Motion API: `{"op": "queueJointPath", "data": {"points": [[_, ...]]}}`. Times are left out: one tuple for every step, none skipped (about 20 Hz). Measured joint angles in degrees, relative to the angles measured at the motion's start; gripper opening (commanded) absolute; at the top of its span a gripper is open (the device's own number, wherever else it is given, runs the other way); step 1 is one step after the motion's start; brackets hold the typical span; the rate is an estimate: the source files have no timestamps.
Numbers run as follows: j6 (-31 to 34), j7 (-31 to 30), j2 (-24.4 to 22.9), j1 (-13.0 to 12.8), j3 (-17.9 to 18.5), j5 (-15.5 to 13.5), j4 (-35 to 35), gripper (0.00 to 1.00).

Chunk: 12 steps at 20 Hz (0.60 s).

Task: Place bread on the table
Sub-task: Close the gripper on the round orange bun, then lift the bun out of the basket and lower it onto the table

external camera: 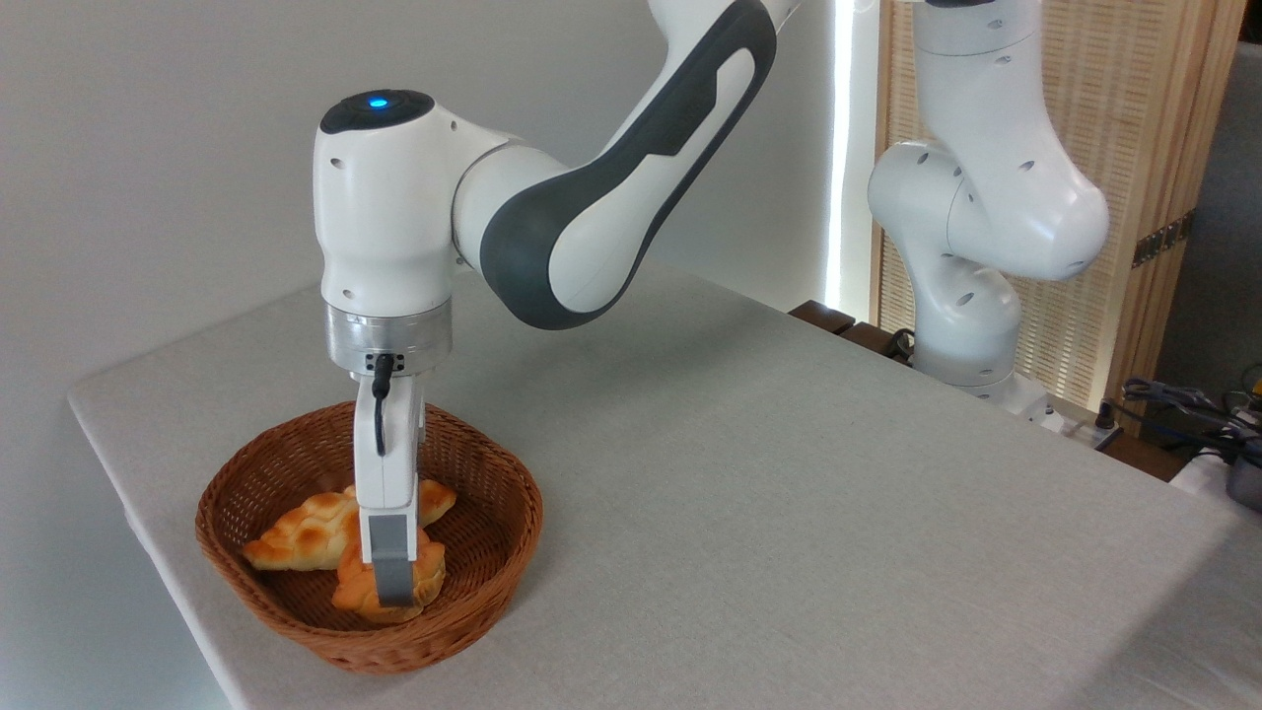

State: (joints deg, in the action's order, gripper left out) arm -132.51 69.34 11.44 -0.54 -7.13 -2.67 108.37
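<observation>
The bread [431,580], a small golden-orange bun, lies in the front part of a brown wicker basket [520,506] near the left end of the table [789,513]. My gripper [394,584] points straight down into the basket and is seen edge-on. Its near finger [392,567] covers the middle of the bun, which shows on both sides of it. The far finger and the gap between the fingers are hidden, so I cannot tell whether the jaws are closed on the bun.
A longer braided pale-golden loaf [296,537] lies in the basket behind and left of the bun, partly hidden by my hand. A second white robot arm [976,217] stands at the table's far right edge, with cables [1183,404] beside it.
</observation>
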Motion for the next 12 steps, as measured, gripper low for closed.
{"op": "queueJointPath", "data": {"points": [[0.0, 0.1, 0.0, 0.0, 0.0, 0.0, 0.0, 0.25], [0.0, 0.1, 0.0, 0.0, 0.0, 0.0, 0.0, 0.25], [0.0, 0.1, 0.0, 0.0, 0.0, 0.0, 0.0, 0.25], [0.0, 0.1, 0.0, 0.0, 0.0, 0.0, 0.0, 0.25], [0.0, 0.1, 0.0, 0.0, 0.0, 0.0, 0.0, 0.25], [-0.1, 0.1, 0.0, 0.0, 0.0, 0.0, 0.0, 0.25], [-0.1, 0.1, 0.0, 0.0, 0.0, 0.0, 0.0, 0.24], [-0.1, 0.1, -0.1, 0.0, 0.0, 0.0, 0.0, 0.24], [-0.1, 0.1, -0.3, 0.0, 0.0, 0.0, 0.0, 0.24], [-0.1, 0.1, -0.6, 0.1, 0.0, 0.0, 0.0, 0.25], [0.0, 0.0, -1.1, 0.1, 0.2, 0.0, 0.0, 0.25], [0.3, -0.2, -1.7, 0.1, 0.5, 0.0, -0.1, 0.25]]}}
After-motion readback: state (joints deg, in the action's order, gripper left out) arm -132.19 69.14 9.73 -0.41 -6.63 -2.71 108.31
